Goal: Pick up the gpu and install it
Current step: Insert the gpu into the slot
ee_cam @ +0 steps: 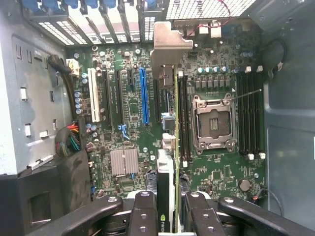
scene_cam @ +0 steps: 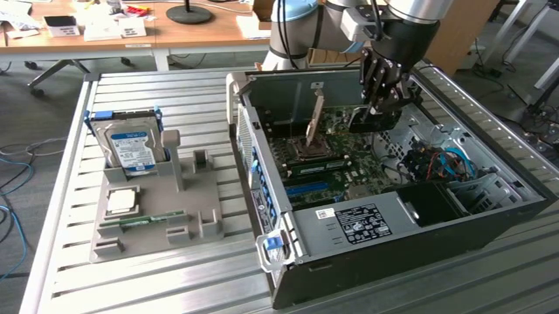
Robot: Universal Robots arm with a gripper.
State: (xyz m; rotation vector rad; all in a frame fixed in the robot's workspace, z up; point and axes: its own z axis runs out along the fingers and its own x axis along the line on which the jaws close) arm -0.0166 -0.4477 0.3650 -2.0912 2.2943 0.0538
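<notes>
Slatted metal table (scene_cam: 131,288) holds an open computer case (scene_cam: 393,242). Inside it, the gripper (ee_cam: 166,209) is clamped on the graphics card (ee_cam: 166,182), edge-on over the motherboard (ee_cam: 128,108).

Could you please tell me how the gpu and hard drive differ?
The gpu is clamped in the tool inside the case; the hard drive sits in a grey holder outside it. The gpu is a thin card; the hard drive a thicker block. Both stand on edge.
</notes>
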